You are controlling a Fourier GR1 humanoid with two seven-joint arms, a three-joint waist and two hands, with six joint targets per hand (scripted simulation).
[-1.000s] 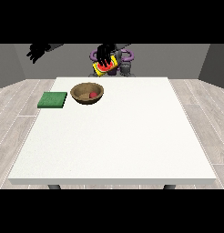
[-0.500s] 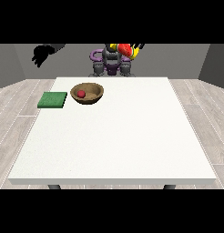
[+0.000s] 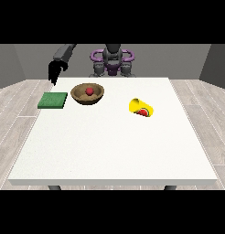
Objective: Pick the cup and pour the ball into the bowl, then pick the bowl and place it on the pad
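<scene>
A round brown wooden bowl stands on the large white tabletop, towards its far side and left of the middle. A small red ball lies inside the bowl. Just to the left of the bowl, apart from it, a flat square green pad lies on the tabletop near the left edge. To the right of the bowl and well apart from it, a yellow cup lies tipped on its side on the tabletop, with a red and dark pattern visible on the side facing the camera. The black hand at the view's left hangs above the far left corner of the tabletop, beyond the pad and touching nothing; its fingers point downwards, and whether they are straight or curled cannot be told. The hand at the view's right does not show
</scene>
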